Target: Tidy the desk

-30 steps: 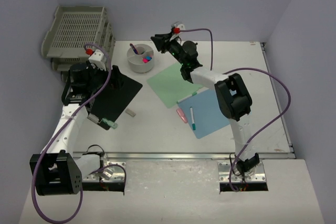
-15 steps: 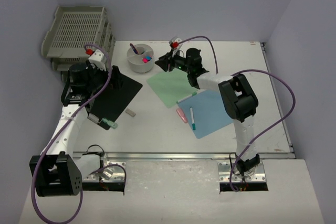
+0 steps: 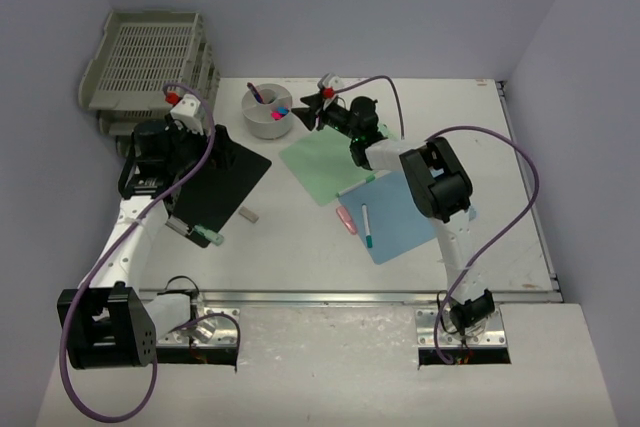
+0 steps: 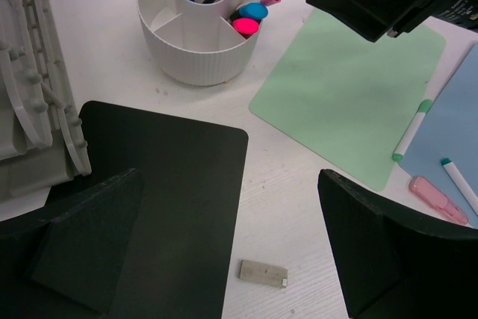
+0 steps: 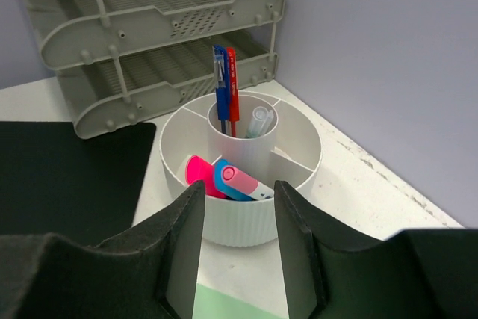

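White tabletop takes up nearly the whole scene: the table [image 3: 300,267] runs from the metal rail [image 3: 350,297] at its near edge to the lilac walls. Nearest, on the right, a blue sheet [image 3: 405,212] is laid flat. A teal-capped marker [image 3: 366,227] rests on it and a pink eraser-like piece [image 3: 346,219] lies at its left edge. A small beige block [image 3: 247,215] is seen just beside the near edge of a black mat [image 3: 235,182]; any lettering on it is too small to be read. The left gripper [image 4: 230,207] is spread wide and empty above the mat. Farther on, a green sheet [image 3: 325,159] is crossed by the right arm. The right gripper [image 5: 239,207] is parted partway, with nothing between its fingers, just to the right of a round white organizer [image 5: 308,173]. A blue pen [image 5: 219,84] and a red pen [image 5: 232,84] are stood in its centre cup. Grey stacked trays [image 5: 149,5] are set in the far left corner.
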Motion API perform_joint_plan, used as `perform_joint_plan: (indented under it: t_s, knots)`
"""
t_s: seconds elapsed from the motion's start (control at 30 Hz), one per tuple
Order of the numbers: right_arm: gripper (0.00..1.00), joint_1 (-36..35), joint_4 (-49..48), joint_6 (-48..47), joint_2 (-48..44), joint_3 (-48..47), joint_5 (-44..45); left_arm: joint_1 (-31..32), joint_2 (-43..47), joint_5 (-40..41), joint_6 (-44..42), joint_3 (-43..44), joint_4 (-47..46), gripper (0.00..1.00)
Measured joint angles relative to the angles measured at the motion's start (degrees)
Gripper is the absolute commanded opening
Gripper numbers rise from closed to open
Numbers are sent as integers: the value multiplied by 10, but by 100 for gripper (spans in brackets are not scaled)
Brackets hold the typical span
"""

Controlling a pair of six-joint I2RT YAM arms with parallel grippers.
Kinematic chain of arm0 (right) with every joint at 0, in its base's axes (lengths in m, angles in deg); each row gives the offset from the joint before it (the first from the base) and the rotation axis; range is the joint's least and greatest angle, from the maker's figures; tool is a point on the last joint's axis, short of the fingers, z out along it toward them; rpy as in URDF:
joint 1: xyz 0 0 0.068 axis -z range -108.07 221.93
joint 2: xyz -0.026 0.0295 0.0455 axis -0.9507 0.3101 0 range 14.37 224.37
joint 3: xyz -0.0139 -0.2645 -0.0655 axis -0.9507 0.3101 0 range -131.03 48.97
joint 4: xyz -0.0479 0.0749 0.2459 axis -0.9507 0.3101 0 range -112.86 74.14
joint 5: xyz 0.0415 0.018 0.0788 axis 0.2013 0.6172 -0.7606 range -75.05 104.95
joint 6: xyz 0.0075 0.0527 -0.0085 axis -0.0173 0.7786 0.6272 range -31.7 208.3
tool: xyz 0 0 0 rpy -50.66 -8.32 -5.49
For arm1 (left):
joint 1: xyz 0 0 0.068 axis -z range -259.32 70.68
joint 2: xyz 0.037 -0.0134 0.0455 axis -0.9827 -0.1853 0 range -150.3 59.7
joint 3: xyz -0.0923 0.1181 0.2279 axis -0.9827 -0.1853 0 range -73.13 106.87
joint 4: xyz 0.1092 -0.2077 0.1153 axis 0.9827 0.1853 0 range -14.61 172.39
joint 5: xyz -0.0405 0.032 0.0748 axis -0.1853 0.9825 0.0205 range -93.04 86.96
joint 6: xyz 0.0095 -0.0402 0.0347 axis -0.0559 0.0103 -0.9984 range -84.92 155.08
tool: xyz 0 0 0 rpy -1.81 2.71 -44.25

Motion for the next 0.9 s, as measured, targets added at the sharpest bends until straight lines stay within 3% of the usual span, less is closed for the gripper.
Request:
perform_joint_plan:
  t_s: [0.5,0.9]
  knots:
    - [48,-22,-106,-94,41,-12,-54,0,-13,6,-8,-4,-21,100]
    - [50,-27,-104,-142,105,-68,-29,0,-14,7,-11,-4,-25,100]
